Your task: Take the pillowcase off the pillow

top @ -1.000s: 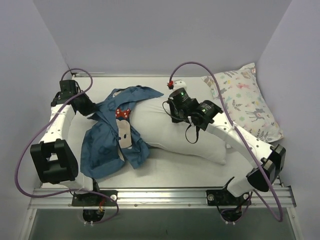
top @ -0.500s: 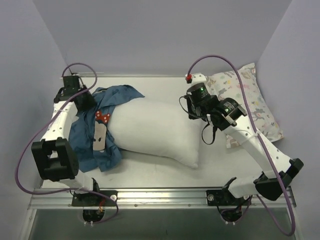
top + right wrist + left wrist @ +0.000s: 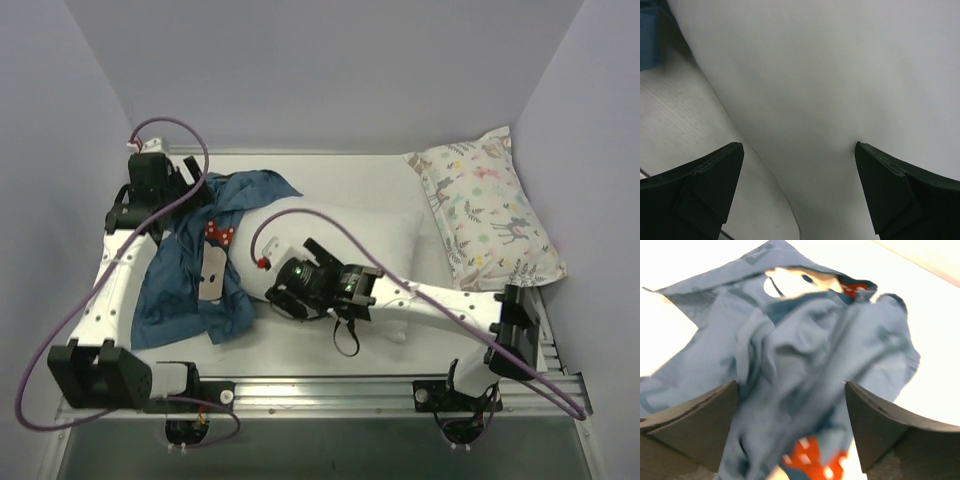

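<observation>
Pillowcase [image 3: 180, 290]: we find it bunched at the left end of pillow [image 3: 370, 235], ahead of left fingers [image 3: 690, 425], spread; right fingers [image 3: 695, 185], spread, over its near edge.

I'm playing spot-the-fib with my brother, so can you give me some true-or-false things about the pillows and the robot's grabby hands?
1. In the top view, the dark teal-blue fabric pillowcase lies to the left of the plump plain white pillow. True.
2. The right gripper is shut on the pillowcase. False: its fingers are open, right over the plain white pillow.
3. The smaller white pillow with the pastel deer print sits at the right side of the table. True.
4. The left gripper is holding the deer-print pillow. False: it is open, just above the crumpled pillowcase.
</observation>
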Controlling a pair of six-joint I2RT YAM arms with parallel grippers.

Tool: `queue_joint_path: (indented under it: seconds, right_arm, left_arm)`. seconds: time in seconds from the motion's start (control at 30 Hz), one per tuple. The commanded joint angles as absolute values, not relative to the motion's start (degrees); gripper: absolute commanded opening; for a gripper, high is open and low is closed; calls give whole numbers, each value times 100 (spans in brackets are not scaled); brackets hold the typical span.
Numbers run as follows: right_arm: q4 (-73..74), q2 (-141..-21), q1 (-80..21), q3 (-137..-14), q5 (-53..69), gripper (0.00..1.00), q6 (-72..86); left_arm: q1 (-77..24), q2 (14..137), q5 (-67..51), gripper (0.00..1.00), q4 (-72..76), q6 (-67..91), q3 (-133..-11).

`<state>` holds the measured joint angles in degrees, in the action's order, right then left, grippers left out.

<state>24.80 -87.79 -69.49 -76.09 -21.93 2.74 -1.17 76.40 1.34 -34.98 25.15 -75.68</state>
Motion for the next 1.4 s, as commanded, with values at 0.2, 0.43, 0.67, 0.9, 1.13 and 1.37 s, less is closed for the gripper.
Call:
queue_joint_path:
  seconds: [0.2,0.43,0.67,0.9,1.13,1.37]
  right_arm:
    - [1591,-10535,-6988,-7444,-3514,95,-431]
    - [2521,-10557,-6470,-8445,-3104,0,280]
    - [3471,-9747,-5502,-9658,-968,0,1239]
    - [4227,-9703,-5432,-10898,-642,0,1283]
    - [4394,-9554,-5318,-11188,-458,0,1353]
    - [4439,-9010,-5071,-10943,-334,0,1424]
  left_arm:
    - [-1080,5907,1204,97,-3683,3260,-6320]
    - [-1274,5125,915,97,-3902,3401,-6020]
    - [-1879,4685,703,97,-4227,3489,-5942]
    - [-2617,4851,896,97,-3825,3638,-5572]
    - [-3049,5782,1703,86,-3225,3481,-6046]
    - [-2866,6363,3585,17,-3682,3577,-6345]
